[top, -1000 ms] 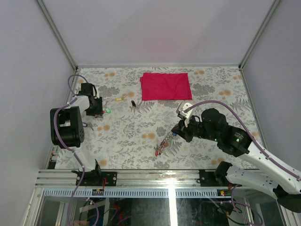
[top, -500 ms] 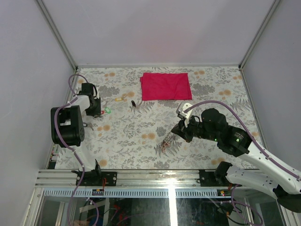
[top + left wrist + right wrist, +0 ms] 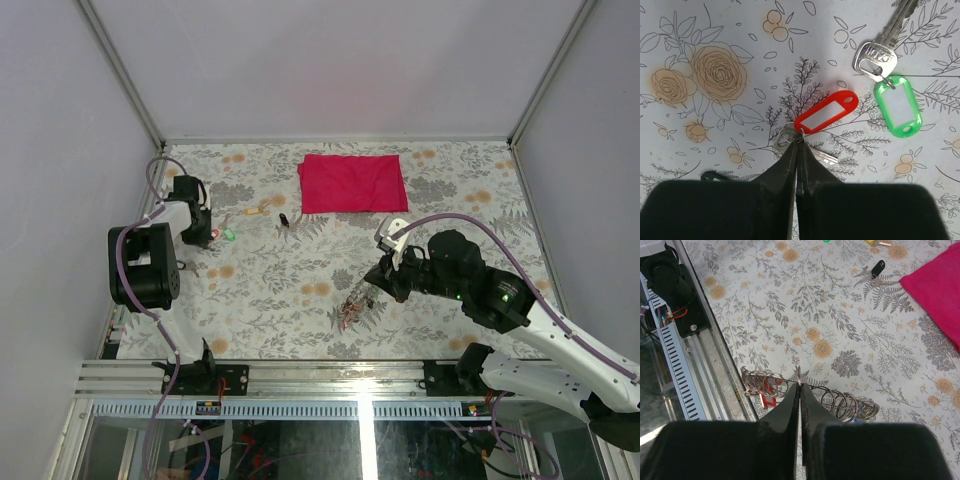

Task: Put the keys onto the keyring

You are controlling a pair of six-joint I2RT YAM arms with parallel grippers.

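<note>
Left gripper (image 3: 798, 146) pinches red-tagged key (image 3: 825, 112); right gripper (image 3: 799, 386) clamps coiled wire keyring (image 3: 839, 403).

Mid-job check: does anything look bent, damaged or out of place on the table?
Yes. The keyring, pinched in the right jaws, is pulled out into a long loose coil like a spring instead of lying as a flat ring. A red tag hangs near one end.

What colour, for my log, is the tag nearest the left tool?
Red plastic tag; best in left wrist view.
</note>
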